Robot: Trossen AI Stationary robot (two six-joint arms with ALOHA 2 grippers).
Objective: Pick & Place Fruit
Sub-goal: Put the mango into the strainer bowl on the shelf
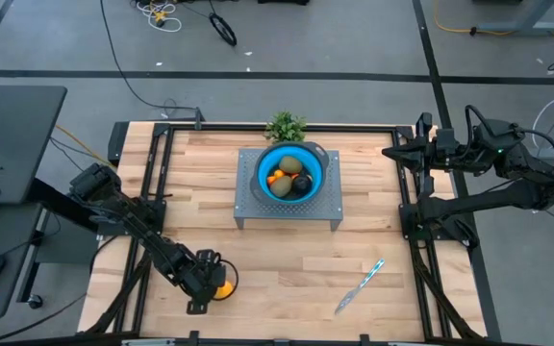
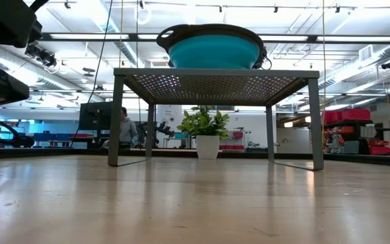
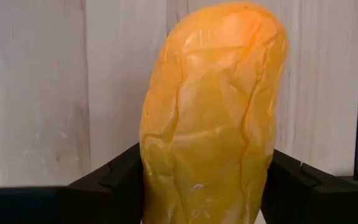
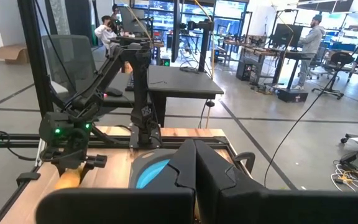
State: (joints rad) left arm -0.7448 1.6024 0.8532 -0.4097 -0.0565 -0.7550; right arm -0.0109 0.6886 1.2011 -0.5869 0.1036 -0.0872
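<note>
Down near the front left corner of the table point(image 1: 287, 259), the left gripper point(image 1: 212, 285) is clamped on the mango point(image 3: 213, 118), its dark fingers point(image 3: 114, 177) pressed to either side of the fruit. From above only a small orange patch of it shows beside the gripper; the left wrist view fills with its wrinkled skin.

Toward the front right lies the knife point(image 1: 362, 287). Farther back, mid-table, a blue bowl point(image 1: 269, 161) sits on a perforated stand point(image 1: 291, 207) holding more fruit point(image 1: 291, 180), which the low view hides behind the bowl wall. A plant point(image 1: 286, 126) stands at the back edge.

The right gripper point(image 4: 194, 171), fingers together, waits at the back right corner.
</note>
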